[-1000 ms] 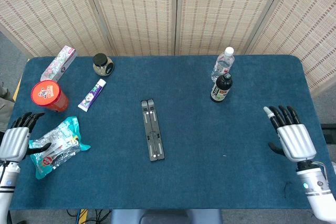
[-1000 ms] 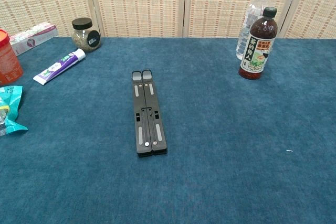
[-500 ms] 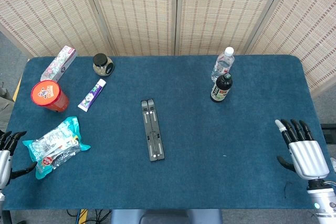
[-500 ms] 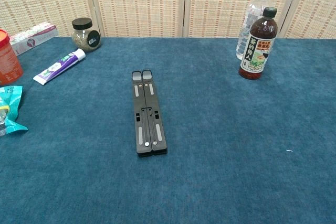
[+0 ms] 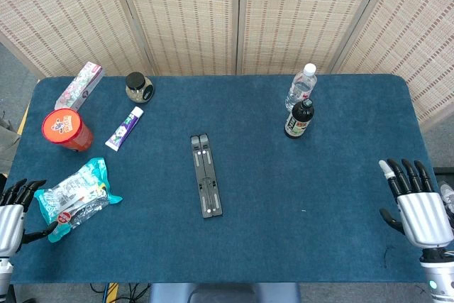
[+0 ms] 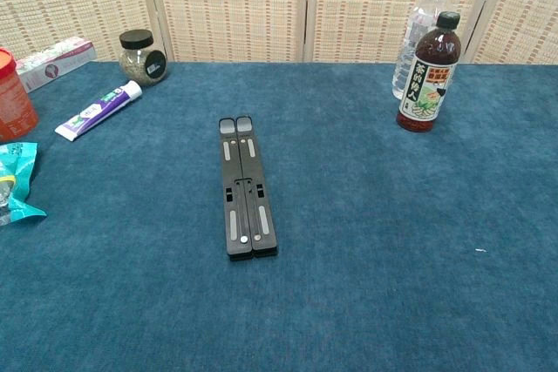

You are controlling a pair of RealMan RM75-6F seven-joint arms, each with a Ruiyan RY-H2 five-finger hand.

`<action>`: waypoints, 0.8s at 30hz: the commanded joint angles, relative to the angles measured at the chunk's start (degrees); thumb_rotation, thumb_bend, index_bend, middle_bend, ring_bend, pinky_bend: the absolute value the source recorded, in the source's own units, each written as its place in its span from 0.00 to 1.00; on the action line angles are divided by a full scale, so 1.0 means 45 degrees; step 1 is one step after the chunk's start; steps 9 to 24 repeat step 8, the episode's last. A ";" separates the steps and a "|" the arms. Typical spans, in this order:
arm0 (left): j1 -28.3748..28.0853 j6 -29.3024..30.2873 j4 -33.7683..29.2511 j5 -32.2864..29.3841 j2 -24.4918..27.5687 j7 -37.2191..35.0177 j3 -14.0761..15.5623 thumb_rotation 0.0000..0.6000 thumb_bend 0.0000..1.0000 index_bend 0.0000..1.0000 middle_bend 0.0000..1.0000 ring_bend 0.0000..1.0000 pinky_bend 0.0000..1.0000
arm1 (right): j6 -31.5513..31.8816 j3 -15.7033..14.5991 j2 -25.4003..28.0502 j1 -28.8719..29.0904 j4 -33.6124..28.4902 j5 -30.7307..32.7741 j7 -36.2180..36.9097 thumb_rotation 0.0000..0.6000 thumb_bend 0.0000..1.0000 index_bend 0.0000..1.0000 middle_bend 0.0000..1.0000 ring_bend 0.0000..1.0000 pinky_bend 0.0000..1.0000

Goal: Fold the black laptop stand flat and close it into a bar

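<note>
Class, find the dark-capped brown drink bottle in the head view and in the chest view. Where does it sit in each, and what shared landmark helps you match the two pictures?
Head view: the brown drink bottle stands right of centre, in the upper half.
Chest view: the brown drink bottle stands upper right, near the table's far edge.
Shared landmark: the clear water bottle right behind it in both views.

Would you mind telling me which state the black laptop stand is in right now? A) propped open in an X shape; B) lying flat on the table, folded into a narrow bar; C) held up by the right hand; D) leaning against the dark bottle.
B: the black laptop stand lies flat on the table as a narrow closed bar, with the left hand and the right hand both far from it at the table's edges.
</note>
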 commanded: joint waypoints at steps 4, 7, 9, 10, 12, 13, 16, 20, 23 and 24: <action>-0.0034 -0.0033 -0.0158 0.0252 0.0090 -0.0012 -0.0087 1.00 0.11 0.16 0.18 0.08 0.10 | 0.0262 0.0123 -0.0033 -0.0499 0.0068 -0.0213 0.0154 1.00 0.12 0.00 0.13 0.00 0.00; 0.0009 0.0049 -0.0229 0.0347 0.0109 0.0018 -0.0134 1.00 0.11 0.16 0.18 0.08 0.10 | 0.0356 0.0195 -0.0056 -0.0679 0.0144 -0.0348 0.0311 1.00 0.12 0.00 0.13 0.00 0.00; 0.0039 0.0081 -0.0250 0.0370 0.0109 0.0018 -0.0143 1.00 0.11 0.16 0.18 0.08 0.10 | 0.0348 0.0224 -0.0051 -0.0730 0.0161 -0.0378 0.0332 1.00 0.12 0.00 0.13 0.00 0.00; 0.0039 0.0081 -0.0250 0.0370 0.0109 0.0018 -0.0143 1.00 0.11 0.16 0.18 0.08 0.10 | 0.0348 0.0224 -0.0051 -0.0730 0.0161 -0.0378 0.0332 1.00 0.12 0.00 0.13 0.00 0.00; 0.0039 0.0081 -0.0250 0.0370 0.0109 0.0018 -0.0143 1.00 0.11 0.16 0.18 0.08 0.10 | 0.0348 0.0224 -0.0051 -0.0730 0.0161 -0.0378 0.0332 1.00 0.12 0.00 0.13 0.00 0.00; 0.0039 0.0081 -0.0250 0.0370 0.0109 0.0018 -0.0143 1.00 0.11 0.16 0.18 0.08 0.10 | 0.0348 0.0224 -0.0051 -0.0730 0.0161 -0.0378 0.0332 1.00 0.12 0.00 0.13 0.00 0.00; 0.0039 0.0081 -0.0250 0.0370 0.0109 0.0018 -0.0143 1.00 0.11 0.16 0.18 0.08 0.10 | 0.0348 0.0224 -0.0051 -0.0730 0.0161 -0.0378 0.0332 1.00 0.12 0.00 0.13 0.00 0.00; 0.0039 0.0081 -0.0250 0.0370 0.0109 0.0018 -0.0143 1.00 0.11 0.16 0.18 0.08 0.10 | 0.0348 0.0224 -0.0051 -0.0730 0.0161 -0.0378 0.0332 1.00 0.12 0.00 0.13 0.00 0.00; 0.0039 0.0081 -0.0250 0.0370 0.0109 0.0018 -0.0143 1.00 0.11 0.16 0.18 0.08 0.10 | 0.0348 0.0224 -0.0051 -0.0730 0.0161 -0.0378 0.0332 1.00 0.12 0.00 0.13 0.00 0.00; 0.0039 0.0081 -0.0250 0.0370 0.0109 0.0018 -0.0143 1.00 0.11 0.16 0.18 0.08 0.10 | 0.0348 0.0224 -0.0051 -0.0730 0.0161 -0.0378 0.0332 1.00 0.12 0.00 0.13 0.00 0.00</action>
